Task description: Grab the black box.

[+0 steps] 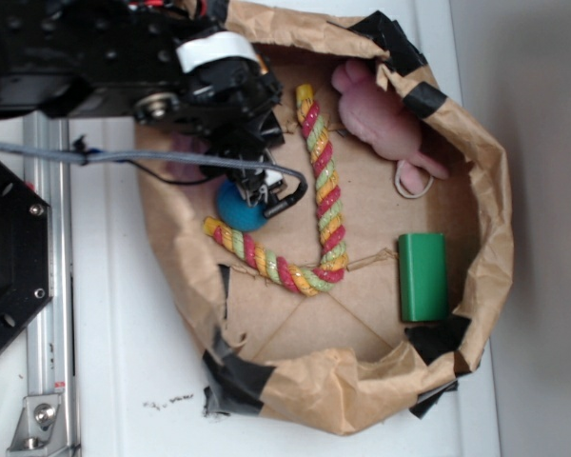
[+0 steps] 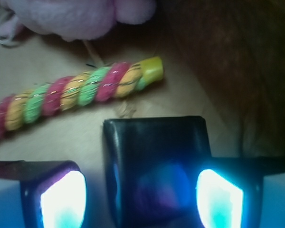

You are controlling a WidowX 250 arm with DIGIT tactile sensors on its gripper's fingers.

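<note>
The black box (image 2: 156, 156), glossy with rounded corners, lies on the brown paper floor and fills the lower middle of the wrist view. My gripper (image 2: 140, 190) is open and straddles it. The left finger (image 2: 61, 197) stands a little clear of the box's left side, and the right finger (image 2: 218, 199) is at its right edge. In the exterior view the gripper (image 1: 260, 186) points down into the paper basin near its left wall, and the arm hides the box there.
A blue ball (image 1: 236, 207) sits beside the gripper. A twisted red, green and yellow rope toy (image 1: 322, 190) lies just past the box. A pink plush (image 1: 381, 109) is at the back and a green block (image 1: 423, 276) at the right. Crumpled paper walls (image 1: 490, 190) patched with black tape ring the floor.
</note>
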